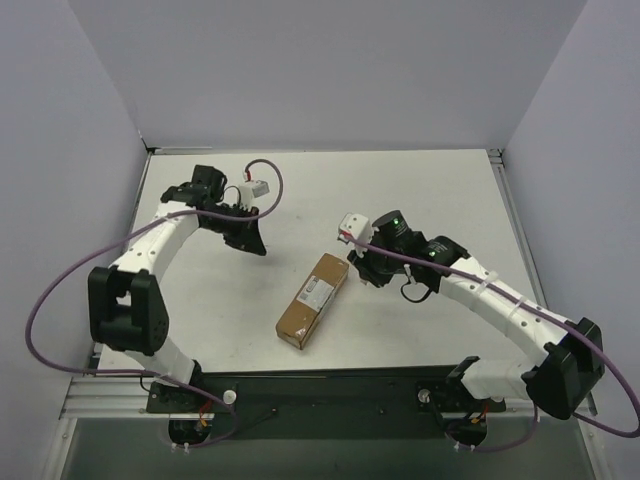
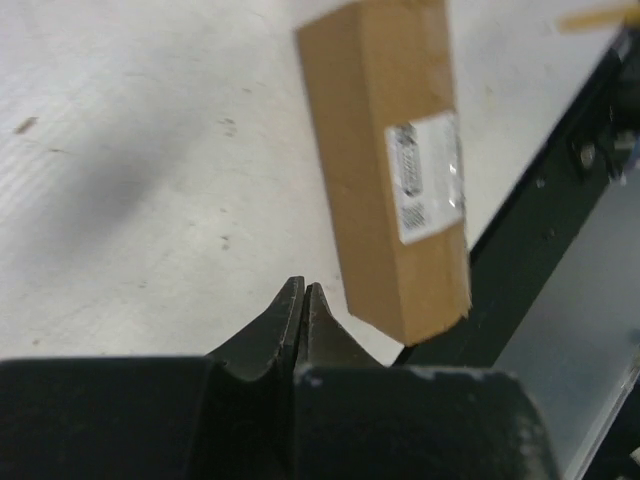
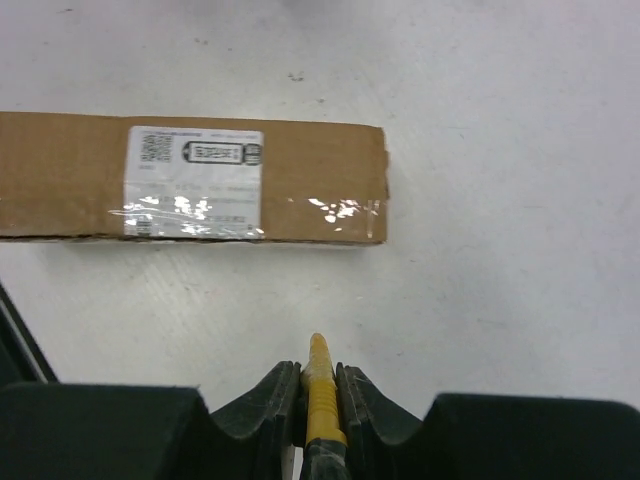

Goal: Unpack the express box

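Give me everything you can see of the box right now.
The box is a small, long brown cardboard parcel, lying flat and closed near the middle of the table. In the top view it runs diagonally, from its near-left end to its far-right end. A white printed label sits on its top face, and glossy clear tape runs along that face, over the label's lower part. Its edges look crisp, with no visible dents. Only the table touches it.

My right pincer (image 3: 316,367) hides most of the yellow tool (image 3: 322,410); the express box (image 3: 310,180) runs off the left edge, its label (image 3: 195,180) unreadable.
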Robot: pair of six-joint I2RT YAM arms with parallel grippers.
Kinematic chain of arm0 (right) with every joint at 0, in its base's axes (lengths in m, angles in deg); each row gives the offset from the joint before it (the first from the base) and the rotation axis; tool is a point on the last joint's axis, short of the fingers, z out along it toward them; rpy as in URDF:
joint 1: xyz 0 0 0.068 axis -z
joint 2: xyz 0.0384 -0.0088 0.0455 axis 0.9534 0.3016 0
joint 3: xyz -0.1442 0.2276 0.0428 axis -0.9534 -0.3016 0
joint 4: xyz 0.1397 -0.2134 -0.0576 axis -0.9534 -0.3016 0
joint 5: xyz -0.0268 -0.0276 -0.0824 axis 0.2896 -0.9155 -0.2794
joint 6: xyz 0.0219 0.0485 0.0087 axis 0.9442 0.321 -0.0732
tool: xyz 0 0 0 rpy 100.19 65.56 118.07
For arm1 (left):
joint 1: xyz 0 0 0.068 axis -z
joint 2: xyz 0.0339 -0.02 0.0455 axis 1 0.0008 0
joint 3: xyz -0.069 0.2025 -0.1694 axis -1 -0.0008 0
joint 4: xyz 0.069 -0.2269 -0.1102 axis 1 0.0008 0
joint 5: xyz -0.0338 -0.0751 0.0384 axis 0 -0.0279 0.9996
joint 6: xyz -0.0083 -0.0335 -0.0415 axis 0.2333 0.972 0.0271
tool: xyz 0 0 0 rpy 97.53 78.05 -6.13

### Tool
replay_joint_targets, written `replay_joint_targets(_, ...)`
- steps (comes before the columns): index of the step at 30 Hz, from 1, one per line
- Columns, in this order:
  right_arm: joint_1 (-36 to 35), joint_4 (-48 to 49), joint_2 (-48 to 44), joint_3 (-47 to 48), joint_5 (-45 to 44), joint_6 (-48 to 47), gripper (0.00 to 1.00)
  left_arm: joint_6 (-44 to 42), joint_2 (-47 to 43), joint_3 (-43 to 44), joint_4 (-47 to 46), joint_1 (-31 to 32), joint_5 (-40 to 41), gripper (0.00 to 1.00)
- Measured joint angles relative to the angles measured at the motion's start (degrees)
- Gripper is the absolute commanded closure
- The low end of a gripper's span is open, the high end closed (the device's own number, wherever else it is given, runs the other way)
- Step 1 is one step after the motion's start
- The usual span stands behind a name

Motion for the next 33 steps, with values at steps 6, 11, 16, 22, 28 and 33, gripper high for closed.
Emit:
replay_joint_targets(6, 10.1, 4.1, 4.0, 0.9, -3.2, 0.4, 1.00, -13.0, -13.8, -14.6, 7.9, 3.1, -6.0, 1.00)
replay_joint_targets(11, 14.3, 8.9, 13.1, 5.8, -4.2, 0.2, 1.00, -24.1, -13.7, -19.7, 16.6, 6.9, -8.3, 1.00)
replay_joint_targets(16, 13.4, 12.2, 18.7, 8.7, -2.4, 0.3, 1.00, -30.0, -11.6, -17.7, 20.1, 13.6, -8.4, 1.00)
replay_joint_targets(22, 10.6, 14.3, 20.3, 8.0, -0.7, 0.5, 1.00, -35.2, -4.7, -15.1, 23.5, 16.5, -4.6, 1.00)
replay_joint_targets(28, 8.4, 15.8, 18.9, 2.6, 0.1, 1.1, 1.00, -37.2, -3.5, -14.8, 24.3, 16.5, -2.6, 1.00)
replay_joint_targets(33, 7.5, 15.5, 15.5, -0.5, 0.5, 2.1, 1.00, -38.1, -0.8, -13.3, 24.4, 17.3, -2.7, 1.00)
